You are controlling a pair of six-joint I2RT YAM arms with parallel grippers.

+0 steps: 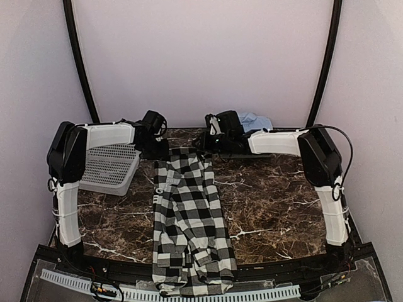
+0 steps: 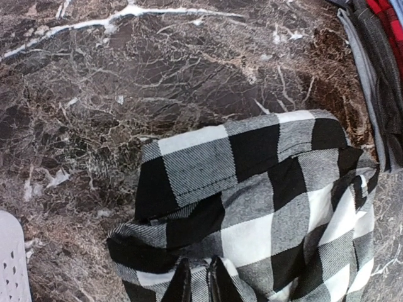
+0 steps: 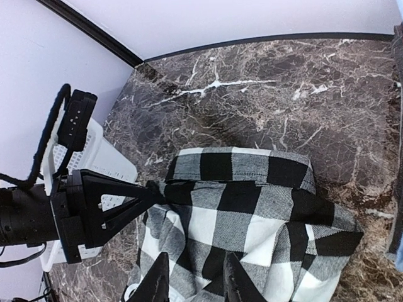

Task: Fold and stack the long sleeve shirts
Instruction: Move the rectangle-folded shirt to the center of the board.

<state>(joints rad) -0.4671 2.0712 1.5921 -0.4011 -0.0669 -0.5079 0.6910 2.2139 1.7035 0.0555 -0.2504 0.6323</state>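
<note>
Buffalo-check shirt (image 1: 189, 214) lies as a long narrow strip down the middle of the marble table (image 1: 277, 195), its near end spilling over the front edge. Its far edge stops short of the back wall, with bare marble beyond it. Left gripper (image 2: 200, 284) is clenched on a bunched fold at the far-left corner, fingers nearly meeting through the cloth. Right gripper (image 3: 196, 283) sits at the far-right corner, fingers apart and empty above the checked cloth. Open marble runs wide to the right of the strip — to the left, a narrower band separates it from the grey basket (image 1: 110, 167). Behind the right arm, by the back wall, lies a light blue shirt (image 1: 257, 119). A red shirt (image 2: 385, 16) shows at the upper right of the left wrist view, apart from the checked cloth.
</note>
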